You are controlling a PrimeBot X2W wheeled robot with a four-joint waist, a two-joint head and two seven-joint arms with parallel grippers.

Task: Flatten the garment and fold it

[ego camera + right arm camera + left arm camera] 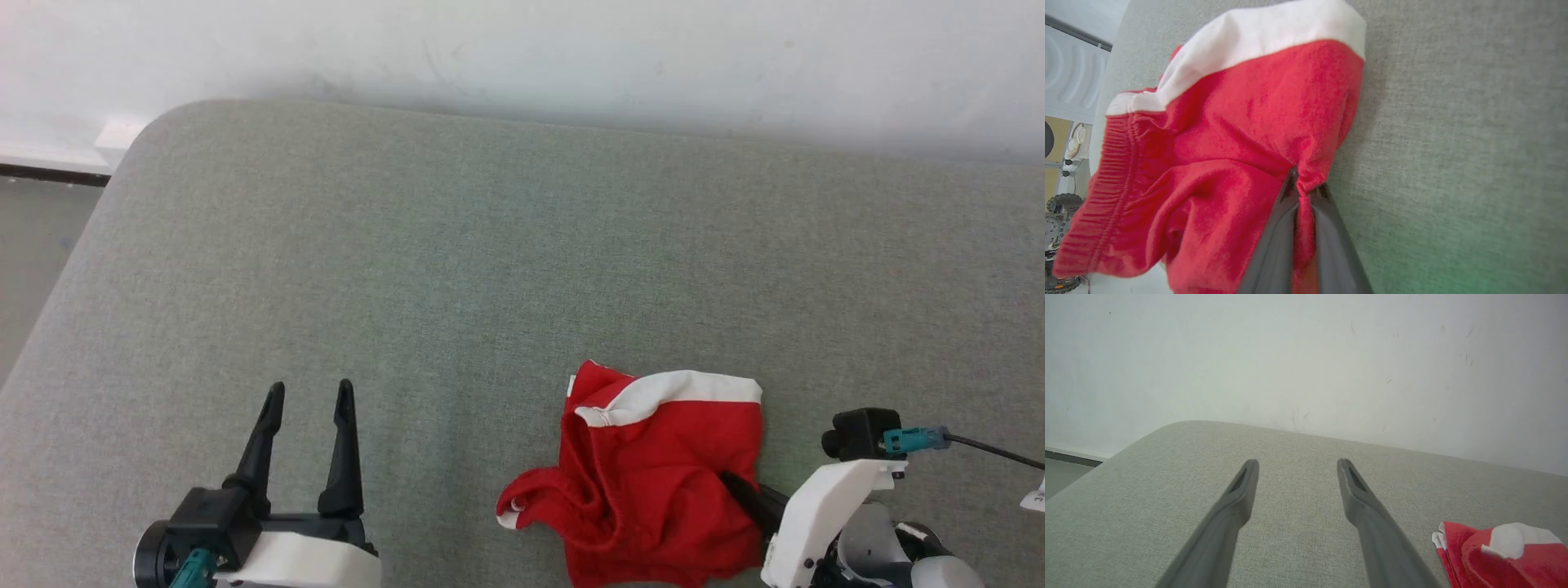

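Seeing the garment (pixel 661 474) all crumpled at roughly 5 o'clock on the grey cushion (pixel 457 245), white band along its 12 o'clock edge. Pinched at its 4 o'clock edge by the right gripper (pixel 729 480), clamped tight on a red fold. Over at 7 o'clock, left gripper (pixel 310 394) spread wide, well apart from the cloth.

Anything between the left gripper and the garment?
Nothing visible: bare grey cushion lies between the open left gripper and the garment. The right gripper is shut on a fold at its edge.
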